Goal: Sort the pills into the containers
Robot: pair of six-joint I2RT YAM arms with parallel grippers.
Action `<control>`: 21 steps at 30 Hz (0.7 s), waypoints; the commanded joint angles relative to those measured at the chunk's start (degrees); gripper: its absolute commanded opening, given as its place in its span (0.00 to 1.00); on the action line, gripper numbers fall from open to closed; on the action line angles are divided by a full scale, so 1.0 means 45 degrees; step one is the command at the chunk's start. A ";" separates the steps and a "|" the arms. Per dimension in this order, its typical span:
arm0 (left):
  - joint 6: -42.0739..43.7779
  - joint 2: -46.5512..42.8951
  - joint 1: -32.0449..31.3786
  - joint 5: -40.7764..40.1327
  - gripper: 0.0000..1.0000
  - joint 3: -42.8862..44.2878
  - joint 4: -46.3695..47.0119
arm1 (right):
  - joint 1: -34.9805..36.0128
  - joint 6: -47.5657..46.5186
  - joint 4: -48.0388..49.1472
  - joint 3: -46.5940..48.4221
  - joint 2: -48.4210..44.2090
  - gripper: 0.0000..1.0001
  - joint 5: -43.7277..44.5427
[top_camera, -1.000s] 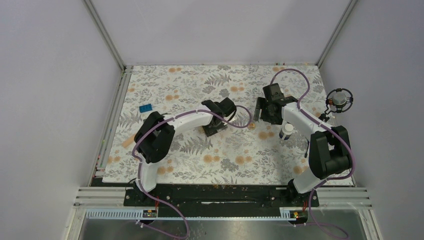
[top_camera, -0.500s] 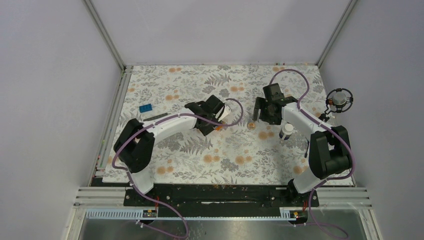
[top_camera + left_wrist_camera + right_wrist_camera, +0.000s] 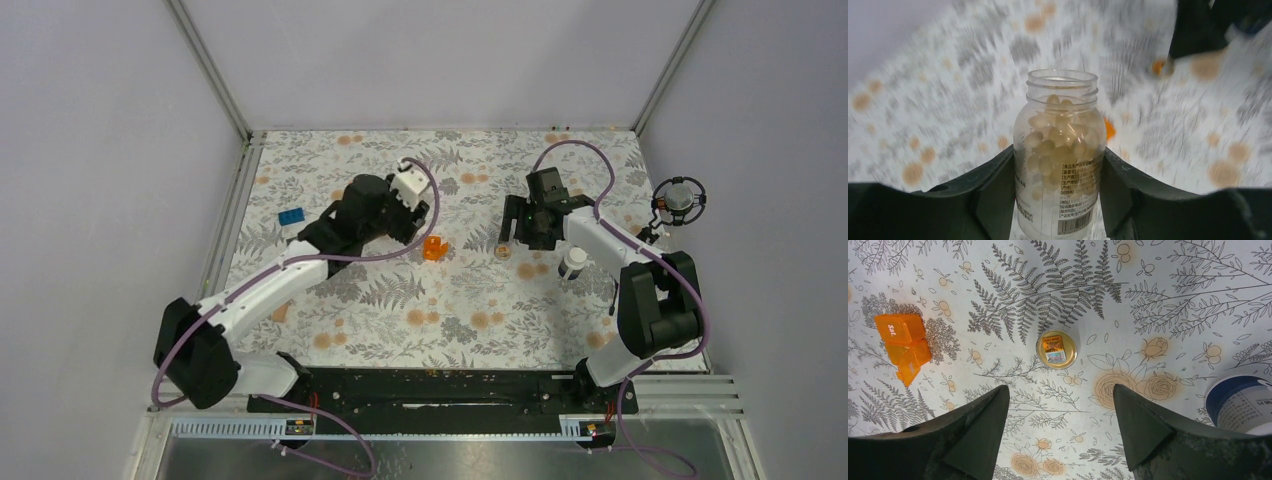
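Note:
My left gripper is shut on a clear, lidless bottle full of pale pills, held upright above the mat. From above, the left gripper hangs left of the open orange hinged-lid box, which also shows to the right wrist as the orange box. A small round tan container stands on the mat just ahead of my open right gripper. The right wrist view looks down on this tan container, beyond the empty right gripper. A white-and-dark bottle stands at its right.
A blue brick lies at the mat's left side. A round black device sits on the right wall. The white-and-dark bottle is close to my right finger. Frame rails border the floral mat.
The left arm has stretched out and carried the pill bottle up, uncovering the orange box. The right arm has barely moved.

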 commanded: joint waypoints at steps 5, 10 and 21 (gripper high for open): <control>-0.1262 -0.2064 0.0320 0.0783 0.00 -0.0417 0.8550 | 0.0175 -0.0526 0.0337 0.0093 0.0514 0.83 0.0209; -0.3340 -0.2122 0.0417 0.1156 0.00 -0.0480 1.1037 | 0.1112 -0.1156 0.0064 0.0757 0.1404 0.80 0.1662; -0.4780 -0.1776 0.0918 0.3902 0.00 -0.0420 1.1546 | 0.1937 -0.1395 -0.0664 0.2099 0.3256 0.72 0.3160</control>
